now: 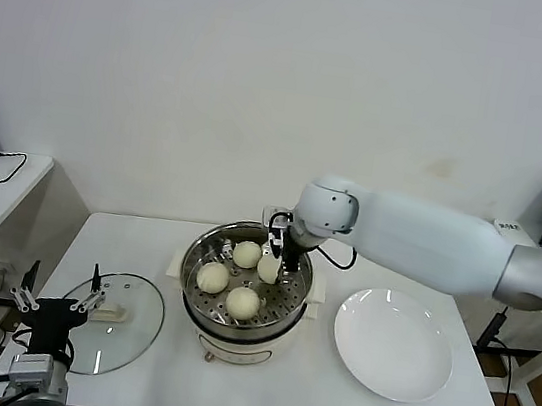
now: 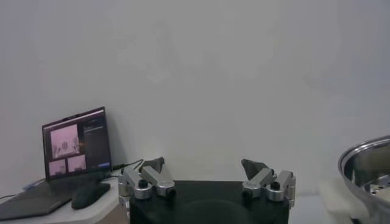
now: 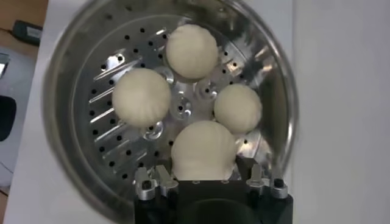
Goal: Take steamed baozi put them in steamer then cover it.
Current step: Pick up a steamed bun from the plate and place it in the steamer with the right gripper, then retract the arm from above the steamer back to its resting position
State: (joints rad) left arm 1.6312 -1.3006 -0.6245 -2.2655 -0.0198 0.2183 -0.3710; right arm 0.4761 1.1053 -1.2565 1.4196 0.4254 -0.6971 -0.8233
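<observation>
Fingers of the right gripper (image 3: pixel 203 176) are clamped on a steamed bun (image 3: pixel 203 150), the fourth baozi, which sits at the lower centre of the right wrist frame, low inside the steamer (image 1: pixel 205 254); whether it already rests on the perforated tray (image 3: pixel 116 137) cannot be made out. Three more baozi (image 3: pixel 141 97) lie on that tray, at centre left, upper centre and centre right of the same frame. In the head view the right arm reaches in from the right edge to the middle of the frame, its gripper partly hiding the held bun.

At lower left of the head view the left gripper (image 1: pixel 57 299) hangs with fingers spread wide and nothing between them, just beside the glass lid (image 1: pixel 126 334), which lies flat on the white table (image 1: pixel 304 400) with its cream handle up. The arm's lower body is cut off by the frame edge.

A white plate (image 1: pixel 394 344) lies right of the steamer. A laptop (image 2: pixel 76 148) shows at the left of the left wrist frame.
</observation>
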